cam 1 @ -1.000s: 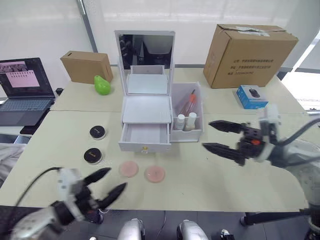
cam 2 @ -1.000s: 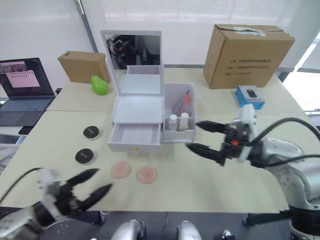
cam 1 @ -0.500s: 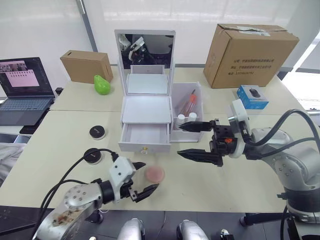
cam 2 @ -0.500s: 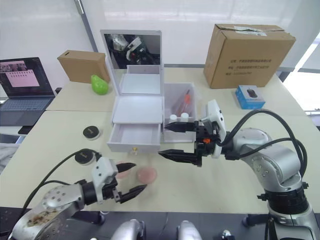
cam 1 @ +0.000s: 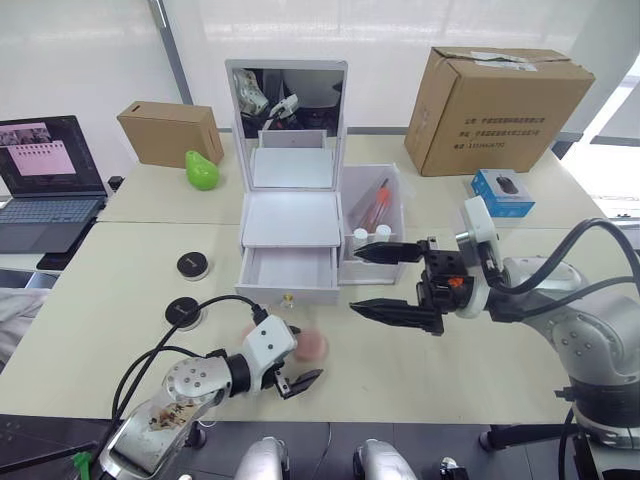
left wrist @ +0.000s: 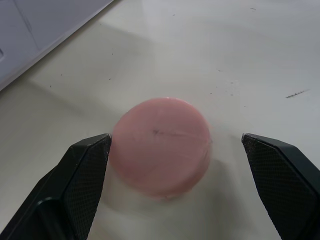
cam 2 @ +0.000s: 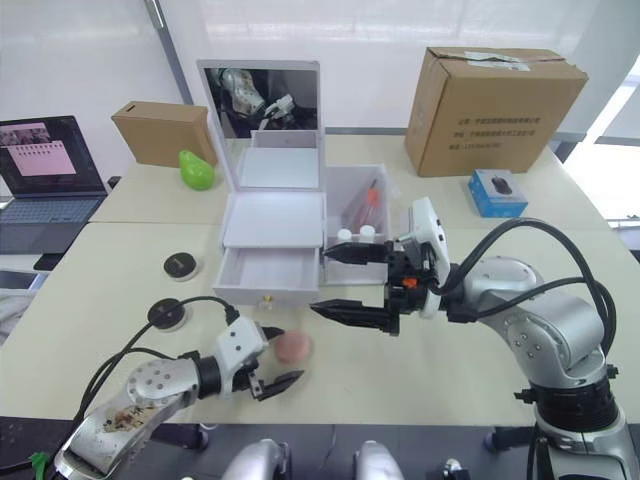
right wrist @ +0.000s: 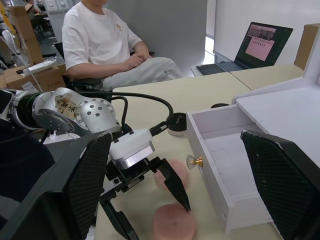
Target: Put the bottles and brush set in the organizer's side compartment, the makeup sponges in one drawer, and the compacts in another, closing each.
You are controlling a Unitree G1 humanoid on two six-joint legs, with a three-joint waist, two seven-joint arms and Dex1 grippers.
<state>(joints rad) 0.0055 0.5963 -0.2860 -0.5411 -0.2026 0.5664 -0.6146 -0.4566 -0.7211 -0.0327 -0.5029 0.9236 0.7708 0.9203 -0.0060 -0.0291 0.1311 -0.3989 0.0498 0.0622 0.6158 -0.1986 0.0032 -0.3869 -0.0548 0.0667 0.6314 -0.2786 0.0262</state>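
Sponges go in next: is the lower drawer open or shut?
Open. The lower drawer juts out of the organizer, its empty white inside showing.

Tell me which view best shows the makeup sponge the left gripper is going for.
The left wrist view: the makeup sponge sits large and unobstructed between the open left gripper. The two eye views show it small and partly hidden by that gripper. The right wrist view shows both sponges low on the table by the open drawer.
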